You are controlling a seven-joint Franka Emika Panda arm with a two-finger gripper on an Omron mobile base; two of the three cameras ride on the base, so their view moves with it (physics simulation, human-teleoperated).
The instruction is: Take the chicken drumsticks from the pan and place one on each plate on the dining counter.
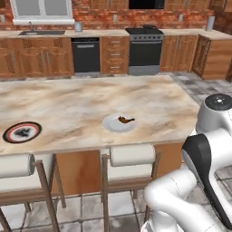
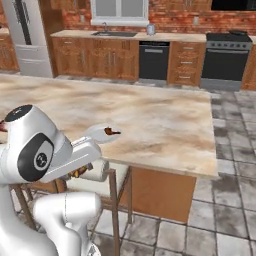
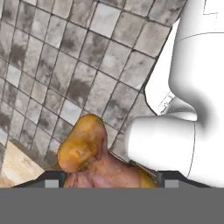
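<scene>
Now your gripper (image 3: 107, 181) is clamped on a golden-orange drumstick (image 3: 87, 151), low beside the dining counter (image 1: 86, 106) over the tiled floor (image 3: 65, 61); in the hand view its long axis runs up and away from the fingers, bulbous end farthest. Another drumstick (image 1: 126, 120) lies across the white plate (image 1: 118, 123), roughly left-right.

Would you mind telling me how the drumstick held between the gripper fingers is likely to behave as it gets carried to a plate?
The drumstick looks glossy, so it may slip. Its bulbous end juts past the gripper, so it could pivot. It appears firm, probably not floppy.
</scene>
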